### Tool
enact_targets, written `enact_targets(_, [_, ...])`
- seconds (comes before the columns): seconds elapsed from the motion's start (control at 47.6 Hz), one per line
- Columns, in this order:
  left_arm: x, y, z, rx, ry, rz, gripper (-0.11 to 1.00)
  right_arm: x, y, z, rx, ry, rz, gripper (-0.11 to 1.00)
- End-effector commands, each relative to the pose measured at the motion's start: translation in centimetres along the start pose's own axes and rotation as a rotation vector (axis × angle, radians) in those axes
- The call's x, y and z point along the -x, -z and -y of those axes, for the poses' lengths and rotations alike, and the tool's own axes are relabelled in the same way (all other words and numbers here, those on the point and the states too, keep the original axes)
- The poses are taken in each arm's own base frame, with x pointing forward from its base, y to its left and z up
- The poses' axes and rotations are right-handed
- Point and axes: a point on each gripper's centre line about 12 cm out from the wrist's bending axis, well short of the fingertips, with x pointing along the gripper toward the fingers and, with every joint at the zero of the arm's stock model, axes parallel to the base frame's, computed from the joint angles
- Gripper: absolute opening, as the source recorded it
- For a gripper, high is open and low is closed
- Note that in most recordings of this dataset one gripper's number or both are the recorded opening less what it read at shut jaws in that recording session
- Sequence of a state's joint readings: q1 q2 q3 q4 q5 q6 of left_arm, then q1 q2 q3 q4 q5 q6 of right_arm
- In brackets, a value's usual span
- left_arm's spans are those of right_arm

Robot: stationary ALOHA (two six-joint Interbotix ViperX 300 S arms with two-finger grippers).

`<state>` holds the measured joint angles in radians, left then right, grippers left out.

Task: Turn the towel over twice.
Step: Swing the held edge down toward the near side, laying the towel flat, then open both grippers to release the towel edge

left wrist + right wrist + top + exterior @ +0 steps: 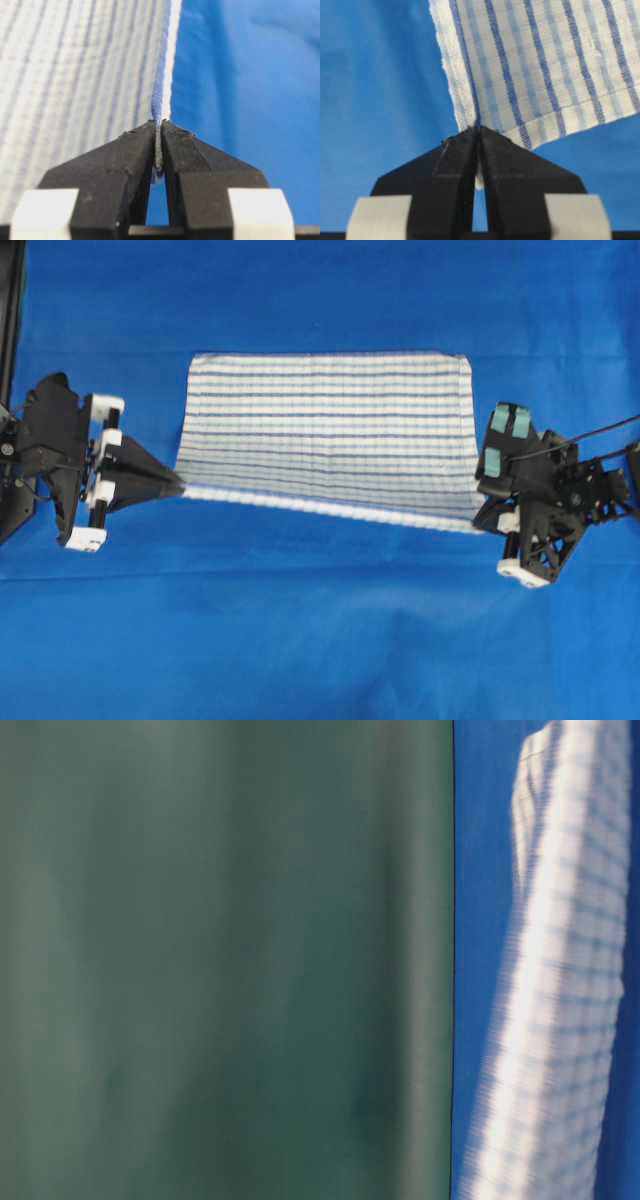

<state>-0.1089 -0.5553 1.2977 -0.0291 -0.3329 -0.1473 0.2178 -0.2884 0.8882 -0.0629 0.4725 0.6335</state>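
Seen from overhead, the left claw [178,483] sits at about nine o'clock on the blue-covered bench [320,640], its black fingers narrowing to a point that meets the near left corner of the towel [325,430]. The left wrist view shows the two fingertips [142,145] pressed together with the towel's hem caught between them; the cloth runs away from the tips toward twelve o'clock, striped weave on the left side of the hem and bare blue bench on the right.

The towel lies across the middle of the bench, between the two arms. It is white with thin dark-blue and pale-blue stripes running across it. Its far edge lies toward twelve o'clock. Its near edge, a bright white hem, stretches in a shallow sag from one claw to the other, toward six o'clock of the cloth. In the table-level view the towel [560,1020] is a blurred white checked band against the blue.

At about three o'clock overhead, the right claw [480,520] meets the near right corner of the towel. In the right wrist view the right claw [479,131] is pinched shut on that corner, the hem folded between the tips, and the striped cloth [545,65] spreads up toward one o'clock with the blue bench showing beneath it.
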Motion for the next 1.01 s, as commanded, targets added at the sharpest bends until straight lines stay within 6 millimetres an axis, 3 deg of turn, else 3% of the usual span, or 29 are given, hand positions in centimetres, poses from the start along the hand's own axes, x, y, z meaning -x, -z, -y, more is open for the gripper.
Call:
enact_targets(0.0, [-0.5,0.3,0.6,-0.010,0.021,-0.030,0.03,-0.4,0.3,-1.0,0.007,-0.024,0.001,0.04])
enact_targets(0.294, [-1.8,1.5,1.2,-0.026,0.029,-0.140,0.03,-1.7,0.6,-1.7,0.013,-0.038,-0.004,0.04])
enact_targets(0.798, [-3.0,1.3,1.3,-0.027,0.023,-0.175,0.04,-2.0,0.0,-1.0,0.074,-0.004,0.020,0.04])
enact_targets(0.882, [-3.1,1.2,1.3,-0.025,0.023,-0.178,0.12,-1.9,-0.1,-1.1,0.074,-0.008,0.025,0.06])
enact_targets(0.987, [-3.0,0.7,1.5,-0.026,0.027,-0.174,0.40,-1.9,-0.4,-1.2,0.075,-0.010,0.031,0.35])
